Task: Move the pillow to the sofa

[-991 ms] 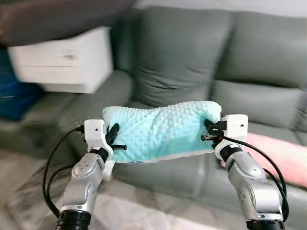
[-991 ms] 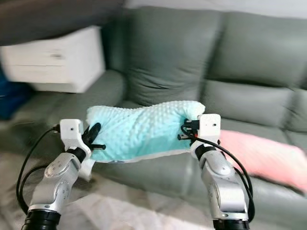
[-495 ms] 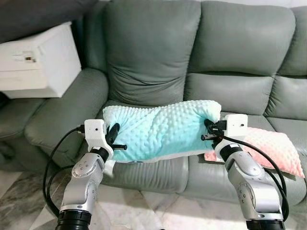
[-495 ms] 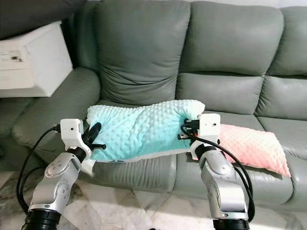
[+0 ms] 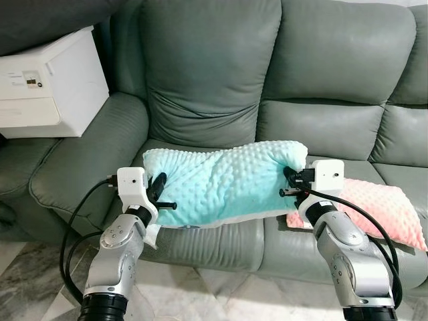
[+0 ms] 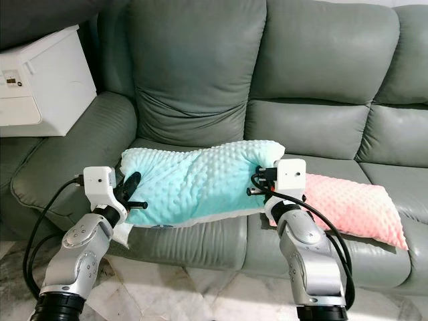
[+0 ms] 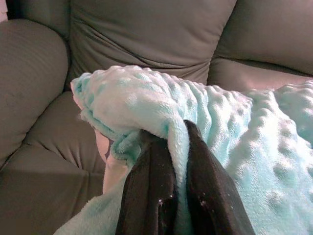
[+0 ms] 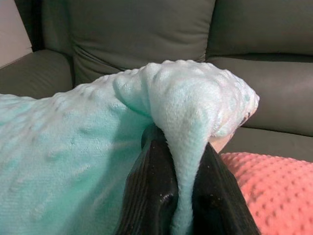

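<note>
Pretty much there: the mint pillow [image 5: 224,184] hangs over the sofa [image 5: 214,73] seat, pinched at each end by the left gripper [image 7: 168,161] and right gripper [image 8: 178,166], so only lowering and letting go is left.

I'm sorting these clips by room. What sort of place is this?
Most likely a home living room: a grey-green leather sofa fills the scene, a pink pillow lies on its seat, and the floor is marble-patterned tile. A white box sits on the sofa's arm.
</note>
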You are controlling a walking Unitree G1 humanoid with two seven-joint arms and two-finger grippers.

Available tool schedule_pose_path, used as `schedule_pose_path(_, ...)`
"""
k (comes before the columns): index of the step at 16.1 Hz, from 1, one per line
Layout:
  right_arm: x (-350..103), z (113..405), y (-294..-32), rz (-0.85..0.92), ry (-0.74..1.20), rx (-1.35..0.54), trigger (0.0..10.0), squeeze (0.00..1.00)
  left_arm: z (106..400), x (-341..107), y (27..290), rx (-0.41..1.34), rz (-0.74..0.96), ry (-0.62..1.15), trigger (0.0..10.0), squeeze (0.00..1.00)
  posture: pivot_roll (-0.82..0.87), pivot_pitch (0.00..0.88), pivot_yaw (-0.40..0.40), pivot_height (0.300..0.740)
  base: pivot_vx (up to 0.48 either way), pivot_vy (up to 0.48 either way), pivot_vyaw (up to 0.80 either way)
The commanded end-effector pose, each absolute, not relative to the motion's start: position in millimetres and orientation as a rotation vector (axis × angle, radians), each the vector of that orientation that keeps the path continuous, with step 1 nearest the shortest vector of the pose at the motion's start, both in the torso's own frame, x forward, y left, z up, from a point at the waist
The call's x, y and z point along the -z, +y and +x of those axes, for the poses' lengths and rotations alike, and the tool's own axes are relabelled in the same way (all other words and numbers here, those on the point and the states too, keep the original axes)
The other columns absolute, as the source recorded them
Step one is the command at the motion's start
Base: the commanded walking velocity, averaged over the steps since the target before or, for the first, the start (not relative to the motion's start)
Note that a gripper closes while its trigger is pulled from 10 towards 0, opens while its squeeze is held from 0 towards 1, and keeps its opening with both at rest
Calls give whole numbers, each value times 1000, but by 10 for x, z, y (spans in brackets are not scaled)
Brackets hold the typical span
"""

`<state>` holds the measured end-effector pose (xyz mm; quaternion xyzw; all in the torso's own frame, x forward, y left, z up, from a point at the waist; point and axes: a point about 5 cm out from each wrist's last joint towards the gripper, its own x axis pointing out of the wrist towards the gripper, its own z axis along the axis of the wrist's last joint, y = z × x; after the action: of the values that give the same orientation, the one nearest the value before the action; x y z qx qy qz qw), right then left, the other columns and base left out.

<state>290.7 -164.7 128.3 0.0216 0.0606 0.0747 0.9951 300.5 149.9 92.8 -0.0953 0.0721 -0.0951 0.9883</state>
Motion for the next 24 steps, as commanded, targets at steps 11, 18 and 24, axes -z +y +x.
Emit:
schedule_pose_path(11, -1381, 2895, -1657, 38, 78, -144, 10000, 0, 2978, -926, 1472, 231, -201, 144, 10000, 0, -185, 14, -7, 740, 225, 0, -268)
schedule_pose_path(18, -1374, 2895, -1651, 38, 80, -141, 10000, 0, 2977, -926, 1452, 231, -227, 146, 10000, 0, -182, 17, -6, 740, 223, 0, 0)
schedule_pose_path(24, -1367, 2888, -1651, 39, 83, -138, 10000, 0, 2980, -922, 1391, 240, -253, 178, 10000, 0, -182, 19, -5, 740, 0, 0, 0)
